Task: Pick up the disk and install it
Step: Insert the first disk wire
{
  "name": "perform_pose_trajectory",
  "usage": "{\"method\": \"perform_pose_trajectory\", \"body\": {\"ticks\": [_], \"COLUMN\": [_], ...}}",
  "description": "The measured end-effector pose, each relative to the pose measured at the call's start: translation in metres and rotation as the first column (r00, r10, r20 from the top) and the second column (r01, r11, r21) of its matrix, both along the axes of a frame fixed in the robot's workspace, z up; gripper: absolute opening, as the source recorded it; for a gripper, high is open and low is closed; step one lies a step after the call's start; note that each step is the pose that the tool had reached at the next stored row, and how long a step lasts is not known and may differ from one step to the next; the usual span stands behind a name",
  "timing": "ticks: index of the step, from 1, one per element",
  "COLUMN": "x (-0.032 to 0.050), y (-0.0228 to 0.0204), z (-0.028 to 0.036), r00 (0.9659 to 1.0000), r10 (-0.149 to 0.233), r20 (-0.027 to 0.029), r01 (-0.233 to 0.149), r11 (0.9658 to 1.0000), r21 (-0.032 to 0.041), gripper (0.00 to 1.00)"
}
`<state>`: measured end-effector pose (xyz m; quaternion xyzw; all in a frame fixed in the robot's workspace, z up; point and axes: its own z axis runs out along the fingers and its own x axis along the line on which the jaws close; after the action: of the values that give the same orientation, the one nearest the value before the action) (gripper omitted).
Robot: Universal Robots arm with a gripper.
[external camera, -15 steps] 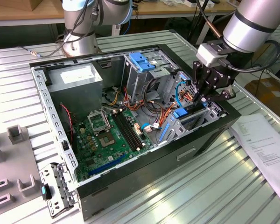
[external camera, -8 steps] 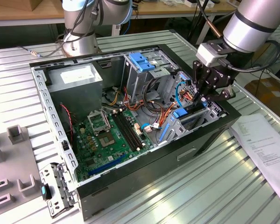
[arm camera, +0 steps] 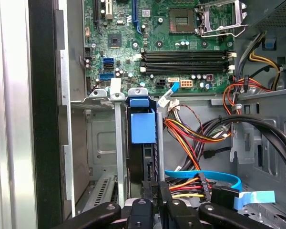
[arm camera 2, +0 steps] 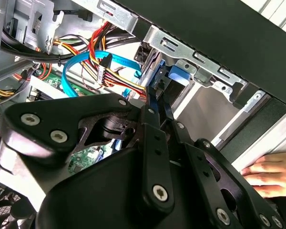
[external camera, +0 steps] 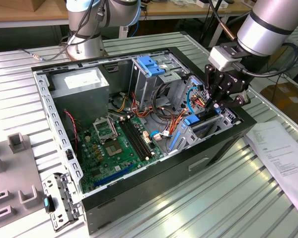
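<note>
- Inside the open black desktop computer case, at about 3 o'clock in the exterior view, the black two-finger gripper hangs over the drive bay.
- In first wrist view, gripper fingers are pinched together on the end of the flat grey metal disk w/ bright blue plastic carrier frame; disk stands on edge, partway down between the bay's silver metal rails.
- Green motherboard lies at 9 o'clock from the gripper; blue data cable and red-yellow power wires sit beside the disk.
- A person's hand rests beside the case.
</note>
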<state>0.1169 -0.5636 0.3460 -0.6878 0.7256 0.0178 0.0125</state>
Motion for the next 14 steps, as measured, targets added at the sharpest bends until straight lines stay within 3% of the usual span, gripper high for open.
{"method": "perform_pose_trajectory", "body": {"ticks": [8, 14], "x": [0.0000, 0.0000], "y": [0.0000, 0.0000], "z": [-0.0003, -0.0046], "r00": [1.0000, 1.0000], "r10": [0.004, 0.004], "r20": [0.0000, -0.0006], "r01": [-0.004, -0.004], "r11": [1.0000, 1.0000], "r21": [0.0000, 0.0004], "gripper": [0.18, 0.18]}}
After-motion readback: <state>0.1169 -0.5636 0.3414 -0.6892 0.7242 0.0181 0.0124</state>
